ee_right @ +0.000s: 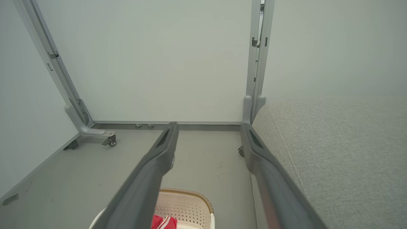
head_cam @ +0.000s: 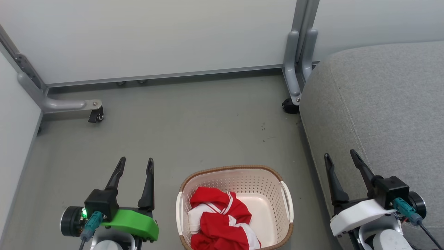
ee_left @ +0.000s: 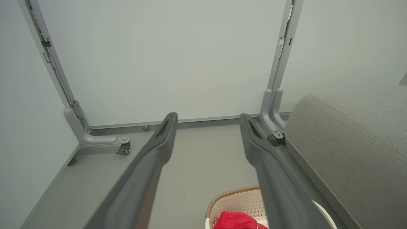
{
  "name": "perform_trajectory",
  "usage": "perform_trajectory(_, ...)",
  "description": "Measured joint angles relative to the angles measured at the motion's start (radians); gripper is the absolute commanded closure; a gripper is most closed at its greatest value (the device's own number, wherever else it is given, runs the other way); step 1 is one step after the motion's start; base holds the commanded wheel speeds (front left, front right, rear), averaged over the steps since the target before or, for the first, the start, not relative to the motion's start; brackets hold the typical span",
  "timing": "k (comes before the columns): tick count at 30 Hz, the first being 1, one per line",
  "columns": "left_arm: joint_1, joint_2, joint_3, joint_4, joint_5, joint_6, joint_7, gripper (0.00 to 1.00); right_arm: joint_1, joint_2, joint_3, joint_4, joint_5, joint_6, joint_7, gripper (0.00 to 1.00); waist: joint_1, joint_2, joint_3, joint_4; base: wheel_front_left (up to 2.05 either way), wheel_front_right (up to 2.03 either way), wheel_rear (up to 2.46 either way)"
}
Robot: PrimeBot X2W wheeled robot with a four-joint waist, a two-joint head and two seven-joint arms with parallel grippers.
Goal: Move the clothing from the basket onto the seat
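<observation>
The red and white clothing (head_cam: 220, 220) lies crumpled in the left half of the cream basket (head_cam: 274, 185), which stands on the floor low in the head view. To its right rises the big grey seat (head_cam: 381, 104). My left gripper (head_cam: 136, 164) hovers left of the basket, open and empty. My right gripper (head_cam: 341, 155) hangs open over the seat's front edge, right of the basket. In the left wrist view the basket (ee_left: 235, 200) and the clothing (ee_left: 237, 221) peek in between the fingers; the right wrist view catches the basket (ee_right: 187, 203) and a scrap of clothing (ee_right: 163, 222).
White partition panels on grey metal frames wall in the floor at the back and left. Caster feet stick out at the left (head_cam: 95, 114) and beside the seat's corner (head_cam: 289, 106). Grey floor (head_cam: 194, 128) lies open between the basket and the back panel.
</observation>
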Motion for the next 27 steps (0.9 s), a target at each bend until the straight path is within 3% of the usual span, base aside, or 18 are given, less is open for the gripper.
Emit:
perform_trajectory(21, -0.001, -0.011, 0.016, 0.015, 0.066, -0.001, -0.018, 0.0, 0.005, 0.005, -0.008, -0.031, -0.057, 0.0, -0.013, 0.0, 0.0, 0.0, 0.027, 0.007, 0.0, 0.0, 0.0)
perform_trajectory(27, -0.08, -0.012, -0.047, 0.074, 0.11, 0.015, -0.02, 0.0, -0.04, 0.002, -0.017, -0.081, -0.053, 0.0, -0.012, 0.0, 0.0, 0.0, 0.086, 0.005, 0.0, 0.0, 0.0)
